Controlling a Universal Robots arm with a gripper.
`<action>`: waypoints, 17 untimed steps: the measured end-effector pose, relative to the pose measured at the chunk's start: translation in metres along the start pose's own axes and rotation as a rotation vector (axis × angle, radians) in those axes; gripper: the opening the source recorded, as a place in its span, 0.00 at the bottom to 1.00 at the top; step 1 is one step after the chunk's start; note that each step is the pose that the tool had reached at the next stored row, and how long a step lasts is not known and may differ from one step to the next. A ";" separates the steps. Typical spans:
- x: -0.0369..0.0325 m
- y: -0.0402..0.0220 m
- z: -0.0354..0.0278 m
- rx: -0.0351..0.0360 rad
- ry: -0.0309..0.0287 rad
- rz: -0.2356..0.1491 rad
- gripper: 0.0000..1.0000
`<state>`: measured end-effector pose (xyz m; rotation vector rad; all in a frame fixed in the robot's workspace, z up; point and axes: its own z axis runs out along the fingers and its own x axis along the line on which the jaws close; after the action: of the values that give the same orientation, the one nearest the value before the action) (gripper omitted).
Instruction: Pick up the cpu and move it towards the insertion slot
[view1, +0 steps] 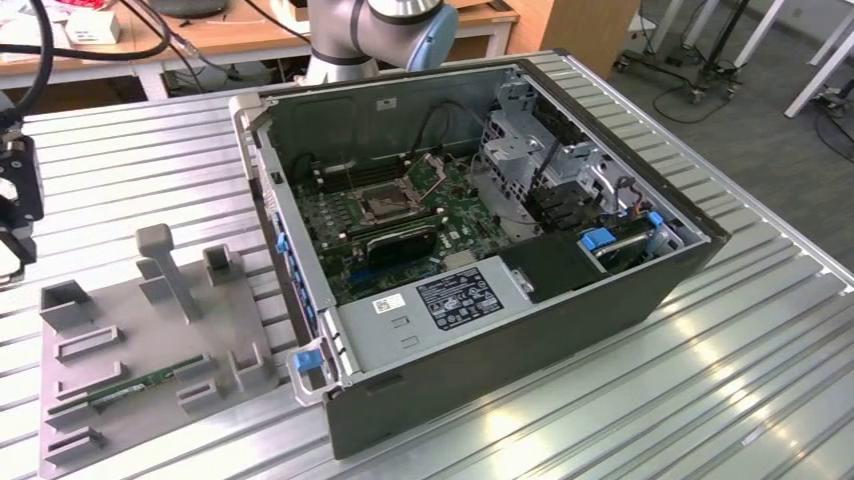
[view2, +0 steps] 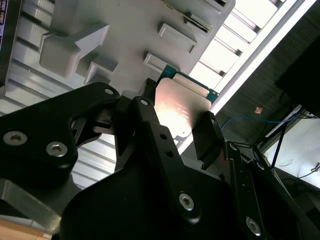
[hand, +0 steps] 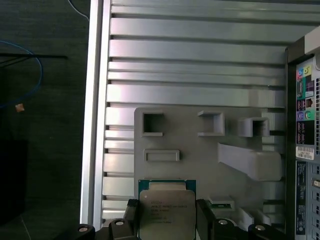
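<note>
I'm watching the gripper (hand: 167, 220) pinching the cpu (hand: 166, 207) by two opposite edges over the grey fixture tray (hand: 200, 150). The chip's near edge is getting cut off in the first wrist view. In the exterior view the insertion slot (view1: 380, 200) is sitting inside the open computer case (view1: 534, 370), at two o'clock from the tray, partly shadowed.

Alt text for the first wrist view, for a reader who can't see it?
The gripper clamps the cpu, silvery top showing, between two black fingers. Beyond it lie a grey fixture plate with pockets and a ribbed metal table.
</note>
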<state>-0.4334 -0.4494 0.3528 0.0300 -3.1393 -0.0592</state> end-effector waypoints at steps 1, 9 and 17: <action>0.0000 0.0001 -0.0022 0.0001 0.0001 0.000 0.54; 0.0000 0.0004 -0.0105 -0.0002 -0.0003 0.000 0.54; 0.0001 0.0005 -0.0131 0.0000 0.0000 0.000 0.54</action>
<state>-0.4334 -0.4494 0.3659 0.0299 -3.1393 -0.0592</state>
